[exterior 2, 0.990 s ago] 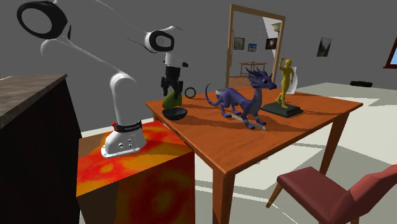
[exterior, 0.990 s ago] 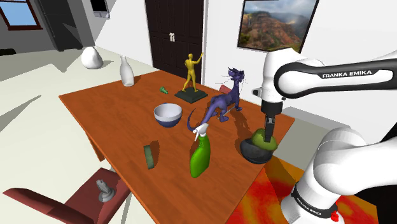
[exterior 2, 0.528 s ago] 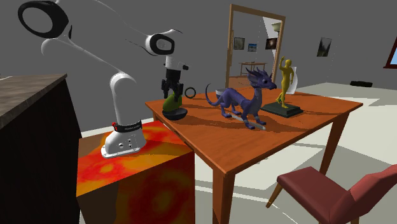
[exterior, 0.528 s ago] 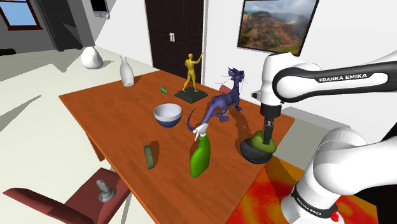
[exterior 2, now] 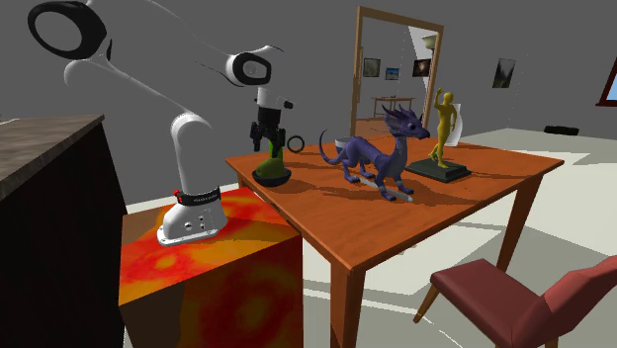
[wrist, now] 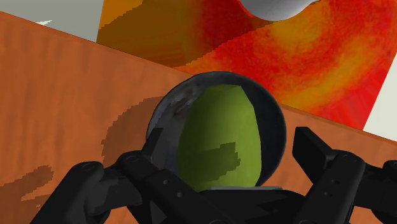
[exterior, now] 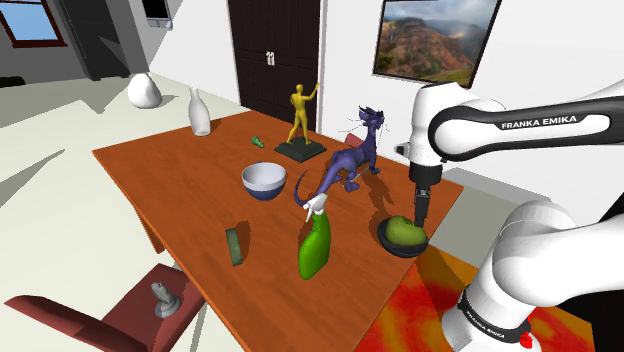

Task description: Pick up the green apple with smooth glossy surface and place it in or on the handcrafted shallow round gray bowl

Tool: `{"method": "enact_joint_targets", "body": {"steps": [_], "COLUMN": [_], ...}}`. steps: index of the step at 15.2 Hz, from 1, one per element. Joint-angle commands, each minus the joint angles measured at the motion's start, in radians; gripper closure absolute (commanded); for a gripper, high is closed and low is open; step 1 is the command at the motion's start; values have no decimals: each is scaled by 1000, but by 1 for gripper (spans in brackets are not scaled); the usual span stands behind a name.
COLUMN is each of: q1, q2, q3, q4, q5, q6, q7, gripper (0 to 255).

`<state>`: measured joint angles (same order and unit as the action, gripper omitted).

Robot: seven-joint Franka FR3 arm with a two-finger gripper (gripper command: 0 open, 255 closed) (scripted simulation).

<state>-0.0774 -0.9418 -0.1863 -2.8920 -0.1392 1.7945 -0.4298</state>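
A glossy green apple (exterior: 403, 232) (exterior 2: 270, 168) lies in the shallow dark gray bowl (exterior: 392, 243) (exterior 2: 273, 181) at the table corner nearest the stand. My black gripper (exterior: 421, 212) (exterior 2: 267, 147) hangs just above the apple, open. In the wrist view the apple (wrist: 219, 137) rests inside the bowl's round rim (wrist: 167, 107). There the gripper (wrist: 232, 145) straddles it, and its fingers (wrist: 313, 147) stand wide apart without touching the fruit.
A purple dragon figurine (exterior: 350, 160) stands close beside the bowl. A green spray bottle (exterior: 314, 246), a blue-and-white bowl (exterior: 264, 181), a yellow statue (exterior: 298, 115), a white vase (exterior: 200, 112) and a small dark green object (exterior: 235, 245) share the wooden table (exterior: 160, 170). The orange-red stand (exterior: 420, 310) lies just beyond the table edge.
The gripper came down a little over the bowl with the apple, then its fingers parted. The apple dropped from between them and now rests in the bowl.
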Motion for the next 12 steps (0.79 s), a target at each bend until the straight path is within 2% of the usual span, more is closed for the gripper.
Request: {"method": "enact_joint_targets", "body": {"steps": [1,4,12], "q1": [3,12,12], "q2": [0,9,9], "q3": [4,15,16], "q4": [33,130,130], "q5": [5,19,19], "q6": [-33,-121,-121], "q7": [0,-1,-1], "gripper": [0,0,0]}}
